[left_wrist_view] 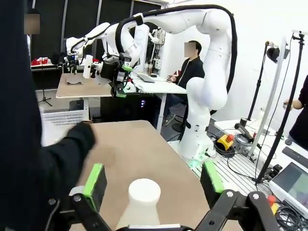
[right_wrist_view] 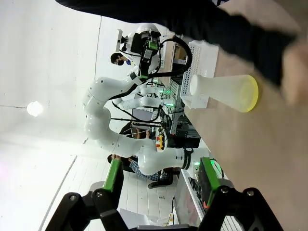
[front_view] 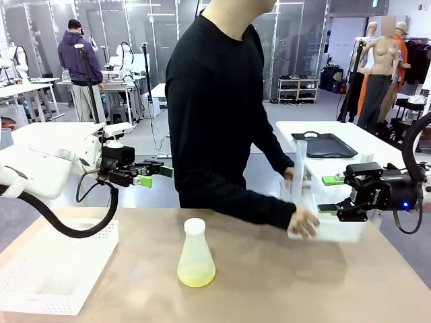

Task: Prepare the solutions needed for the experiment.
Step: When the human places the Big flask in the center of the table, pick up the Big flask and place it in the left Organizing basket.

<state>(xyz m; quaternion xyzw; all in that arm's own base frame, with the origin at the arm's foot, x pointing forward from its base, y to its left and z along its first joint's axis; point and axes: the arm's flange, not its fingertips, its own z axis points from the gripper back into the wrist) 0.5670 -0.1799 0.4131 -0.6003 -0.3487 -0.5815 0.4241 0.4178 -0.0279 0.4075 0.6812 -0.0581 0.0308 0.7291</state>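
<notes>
The table (front_view: 269, 282) spreads before me, a person's arm (front_view: 256, 195) reaching across to a clear bin (front_view: 333, 229). A capped flask (front_view: 196, 256) stands mid-table, the solutions (front_view: 196, 274) shallow inside. My left gripper (front_view: 156, 173) gapes empty; my right gripper (front_view: 330, 195) spreads wide, gripping nothing.

The person's hand (front_view: 304, 223) and sleeve (front_view: 256, 202) hide part of the clear container (front_view: 330, 229); its contents are unreadable.

One flask (front_view: 196, 254), two baskets (front_view: 57, 266), one black tray (front_view: 324, 145), two claws (front_view: 152, 173).
</notes>
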